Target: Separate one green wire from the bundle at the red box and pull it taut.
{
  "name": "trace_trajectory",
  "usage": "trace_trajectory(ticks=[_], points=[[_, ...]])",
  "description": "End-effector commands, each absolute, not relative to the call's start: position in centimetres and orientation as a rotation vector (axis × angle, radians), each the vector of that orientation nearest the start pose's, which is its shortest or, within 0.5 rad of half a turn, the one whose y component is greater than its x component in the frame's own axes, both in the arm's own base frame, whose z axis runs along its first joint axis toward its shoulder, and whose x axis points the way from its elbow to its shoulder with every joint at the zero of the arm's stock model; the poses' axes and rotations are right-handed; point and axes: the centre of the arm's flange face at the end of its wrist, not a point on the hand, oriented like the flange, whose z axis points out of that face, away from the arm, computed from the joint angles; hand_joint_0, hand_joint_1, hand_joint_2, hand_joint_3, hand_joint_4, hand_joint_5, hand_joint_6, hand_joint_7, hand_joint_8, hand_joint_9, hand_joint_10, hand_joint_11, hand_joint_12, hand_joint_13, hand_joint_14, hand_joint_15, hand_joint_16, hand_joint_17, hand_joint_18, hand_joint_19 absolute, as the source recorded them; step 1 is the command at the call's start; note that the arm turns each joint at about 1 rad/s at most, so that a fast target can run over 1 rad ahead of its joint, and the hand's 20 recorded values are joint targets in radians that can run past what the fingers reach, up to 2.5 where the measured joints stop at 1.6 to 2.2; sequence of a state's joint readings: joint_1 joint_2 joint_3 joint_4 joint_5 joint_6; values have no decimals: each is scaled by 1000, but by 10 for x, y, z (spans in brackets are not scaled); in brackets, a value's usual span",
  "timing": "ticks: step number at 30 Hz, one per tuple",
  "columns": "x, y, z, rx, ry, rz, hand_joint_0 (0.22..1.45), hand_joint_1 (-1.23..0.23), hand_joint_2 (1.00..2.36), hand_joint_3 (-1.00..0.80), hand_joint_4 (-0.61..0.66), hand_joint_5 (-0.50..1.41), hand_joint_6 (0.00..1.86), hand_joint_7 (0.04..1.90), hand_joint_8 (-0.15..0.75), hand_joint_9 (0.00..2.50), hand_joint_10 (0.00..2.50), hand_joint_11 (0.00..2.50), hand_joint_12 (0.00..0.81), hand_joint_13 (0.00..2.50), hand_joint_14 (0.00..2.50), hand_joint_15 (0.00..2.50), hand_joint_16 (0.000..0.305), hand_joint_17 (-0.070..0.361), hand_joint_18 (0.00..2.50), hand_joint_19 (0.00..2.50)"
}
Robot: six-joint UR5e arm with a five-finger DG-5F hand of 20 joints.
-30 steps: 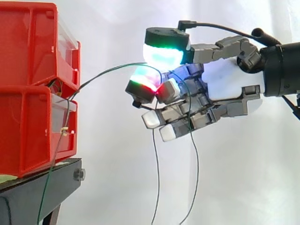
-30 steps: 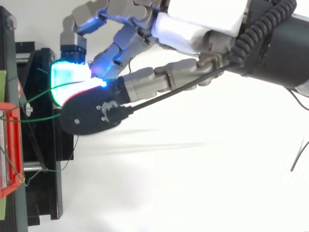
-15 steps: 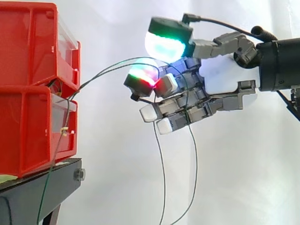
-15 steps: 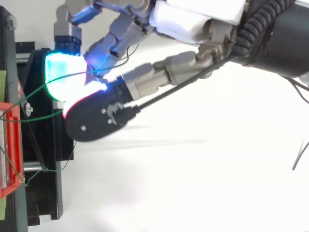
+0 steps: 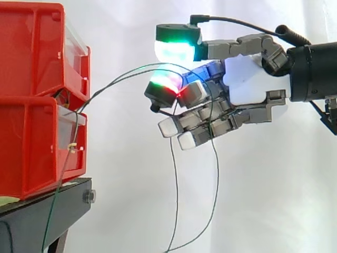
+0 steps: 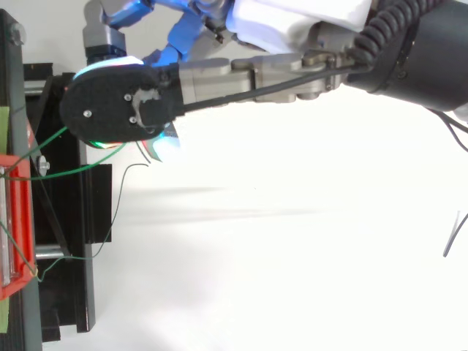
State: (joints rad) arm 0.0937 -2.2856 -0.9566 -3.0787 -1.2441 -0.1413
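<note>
- Hooking the green wires (image 5: 120, 77), the hand (image 5: 247, 89) was only partly closed, fingers curled beneath a raised thumb pad (image 5: 178, 50) that glowed green and white.
- The wires left the gap between the two stacked red bins (image 5: 31, 52) and rose in a curved, unstraightened arc to the hand, which was right of the bins.
- Beyond the fingers, two strands hung down in a loop, well apart from the bins.
- A further green strand dropped from the bins' front past the black stand (image 5: 47, 211) beneath the bins.
</note>
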Motion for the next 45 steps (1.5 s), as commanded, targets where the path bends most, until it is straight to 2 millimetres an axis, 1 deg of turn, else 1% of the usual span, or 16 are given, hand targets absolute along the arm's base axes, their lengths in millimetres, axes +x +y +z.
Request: trace_trajectory(ticks=[1,2,6,12,13,17,24,26,29,34,39,42,45], points=[[771,-94,341,1237,1144,906,595,-679,1020,-77,256,-195,843,1248,380,1028,15,1164,458,801,16,515,61,138,751,467],[772,-94,341,1237,1143,907,601,-703,1021,-70,255,-197,845,1251,375,1024,15,1163,454,795,16,521,61,137,746,468],[772,-94,344,1234,1139,909,605,-714,1022,-73,245,-199,852,1246,371,1022,16,1168,450,789,17,516,60,135,734,474],[772,-91,343,1236,1141,907,632,-766,1023,-99,170,-211,865,1176,341,969,16,1178,428,744,17,511,58,130,696,465],[772,-91,343,1236,1141,907,646,-799,1022,-127,187,-214,866,1183,342,960,16,1166,428,743,19,507,58,130,684,465],[772,-91,343,1237,1141,909,662,-847,1016,-250,216,-216,869,1175,335,950,15,1164,425,735,17,504,58,130,682,463],[772,-92,343,1236,1140,906,655,-840,1015,-295,224,-215,867,1185,339,951,16,1152,424,737,16,502,58,129,686,463],[772,-92,343,1237,1139,905,642,-821,1011,-351,227,-213,866,1174,339,956,15,1153,423,737,17,508,57,129,681,475],[772,-92,342,1241,1139,900,628,-781,1010,-375,231,-209,863,1184,348,977,15,1139,423,743,17,513,57,128,684,476],[772,-87,342,1243,1141,901,617,-728,1007,-406,239,-201,857,1205,356,1001,19,1155,427,754,16,505,57,128,699,473],[770,-85,340,1259,1142,888,580,-671,1000,-500,243,-198,852,1196,359,1014,16,1160,432,764,16,517,58,130,706,489],[769,-81,338,1283,1135,886,564,-702,1000,-500,249,-197,848,1199,363,1015,16,1165,439,766,16,519,58,131,705,489],[767,-78,330,1307,1134,894,600,-788,1000,-500,246,-200,848,1230,353,1010,17,1159,432,764,18,519,58,130,703,492]])
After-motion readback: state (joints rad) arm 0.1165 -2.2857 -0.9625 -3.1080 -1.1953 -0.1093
